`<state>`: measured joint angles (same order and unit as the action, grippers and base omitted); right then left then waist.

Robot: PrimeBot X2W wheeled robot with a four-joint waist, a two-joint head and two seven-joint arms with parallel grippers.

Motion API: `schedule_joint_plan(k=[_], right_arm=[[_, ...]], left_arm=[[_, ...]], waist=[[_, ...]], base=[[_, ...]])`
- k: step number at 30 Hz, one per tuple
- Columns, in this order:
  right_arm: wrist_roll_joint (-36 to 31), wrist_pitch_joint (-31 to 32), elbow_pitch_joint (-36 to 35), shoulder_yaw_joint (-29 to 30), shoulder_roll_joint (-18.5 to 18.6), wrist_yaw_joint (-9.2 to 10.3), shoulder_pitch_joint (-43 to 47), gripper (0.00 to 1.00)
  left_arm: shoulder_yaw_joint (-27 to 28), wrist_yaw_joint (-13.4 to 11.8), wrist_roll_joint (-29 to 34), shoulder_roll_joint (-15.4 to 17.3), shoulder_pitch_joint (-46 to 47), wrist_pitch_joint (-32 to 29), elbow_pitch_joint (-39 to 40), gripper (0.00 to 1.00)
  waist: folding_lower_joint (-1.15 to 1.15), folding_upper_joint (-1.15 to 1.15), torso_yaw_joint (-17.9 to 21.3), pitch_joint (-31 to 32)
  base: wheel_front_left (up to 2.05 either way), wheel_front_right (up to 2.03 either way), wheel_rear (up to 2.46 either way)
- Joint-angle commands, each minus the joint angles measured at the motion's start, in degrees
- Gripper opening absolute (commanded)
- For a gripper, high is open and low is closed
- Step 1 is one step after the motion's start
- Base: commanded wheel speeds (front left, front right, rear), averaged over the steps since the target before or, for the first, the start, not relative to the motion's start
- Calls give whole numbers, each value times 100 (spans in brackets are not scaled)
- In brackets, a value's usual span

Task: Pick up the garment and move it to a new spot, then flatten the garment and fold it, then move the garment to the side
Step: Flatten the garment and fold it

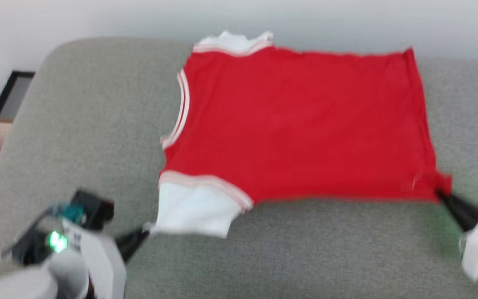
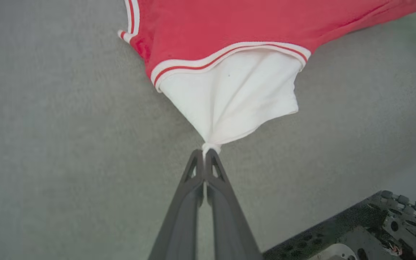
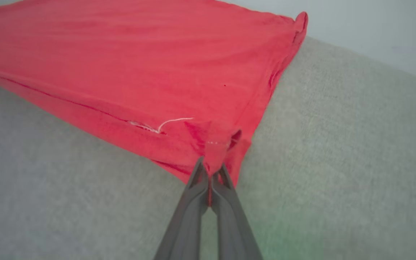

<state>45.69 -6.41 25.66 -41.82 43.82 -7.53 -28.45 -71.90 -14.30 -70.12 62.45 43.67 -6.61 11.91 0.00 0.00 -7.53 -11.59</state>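
Head view: shirt (image 1: 301, 124) spread flat on grey cushion (image 1: 89, 124), plain red side up. Left gripper (image 2: 206, 153) jaws closed tight on corner of white sleeve (image 2: 229, 97), cloth fanning out beyond tips. Right gripper (image 3: 212, 169) jaws pinched together on red hem corner, shirt body ahead and left of tips. Shirt lies between both jaws.

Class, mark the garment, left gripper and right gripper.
garment (image 1: 301, 120), head view, middle of its red body.
left gripper (image 2: 204, 153), left wrist view, midway between its fingertips.
right gripper (image 3: 212, 168), right wrist view, midway between its fingertips.
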Motion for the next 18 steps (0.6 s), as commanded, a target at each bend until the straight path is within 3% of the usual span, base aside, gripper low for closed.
schedule_joint_plan(k=[1, 4, 9, 18], right_arm=[[127, 79, -162, -31, 76, 7, 287, 0], [376, 193, -611, 48, 269, 7, 920, 0], [562, 377, -1156, 224, 439, 7, 1796, 0], [576, 638, -1668, 752, 359, 7, 2647, 0]], left_arm=[[-23, -175, -101, 99, -239, 27, 147, 0], [-54, -609, -479, 313, -833, 107, 569, 0], [-87, -1106, -955, 478, -1566, 275, 1103, 0], [-62, -1568, -1024, 712, -1890, 337, 1576, 0]], waist=[[0, 0, 72, 278], [0, 0, 70, 325], [0, 0, 59, 333], [0, 0, 150, 240]], base=[[0, 0, 0], [0, 0, 0], [0, 0, 0], [0, 0, 0]])
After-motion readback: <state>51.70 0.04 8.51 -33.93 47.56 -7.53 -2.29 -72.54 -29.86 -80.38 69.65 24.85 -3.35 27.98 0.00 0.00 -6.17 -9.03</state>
